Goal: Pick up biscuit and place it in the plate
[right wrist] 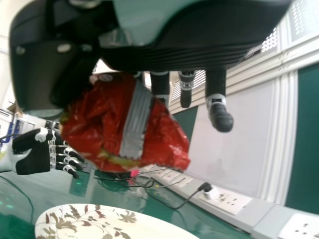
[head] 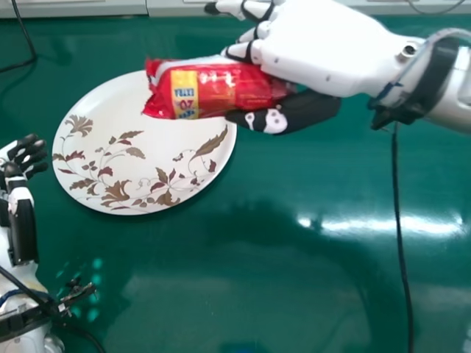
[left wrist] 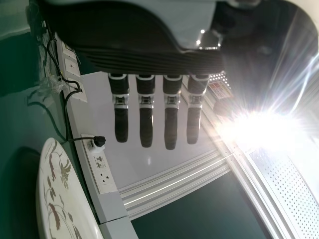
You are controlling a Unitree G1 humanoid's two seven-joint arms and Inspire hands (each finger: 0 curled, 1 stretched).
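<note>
Right hand (head: 316,48): fingers and thumb closed round one end of the biscuit packet (head: 213,90). The packet lies roughly level in the grasp, its free end projecting over the plate (head: 143,151). Right wrist view shows it raised clear of the plate. Holding it by the end presumably leaves the rest free to go down first, without the hand crowding the rim.

Plate sits toward the desk's (head: 257,301) far left corner, between the two hands; likely put there so the right arm can reach across. Packet is over the plate's far right part; judged: a small shift toward the middle, then lower and release. Risk: set down here, it could catch the rim and tip.

Left hand (head: 26,156): idle by the desk's left edge, fingers extended, nothing held.

Surface: glossy green, with a light streak (head: 383,223) right of the plate. A black cable (head: 400,228) runs down the right side. Along the far edge, a socket strip (right wrist: 227,200) with a black plug (right wrist: 205,187); beyond it, a pale panel (right wrist: 232,149).
</note>
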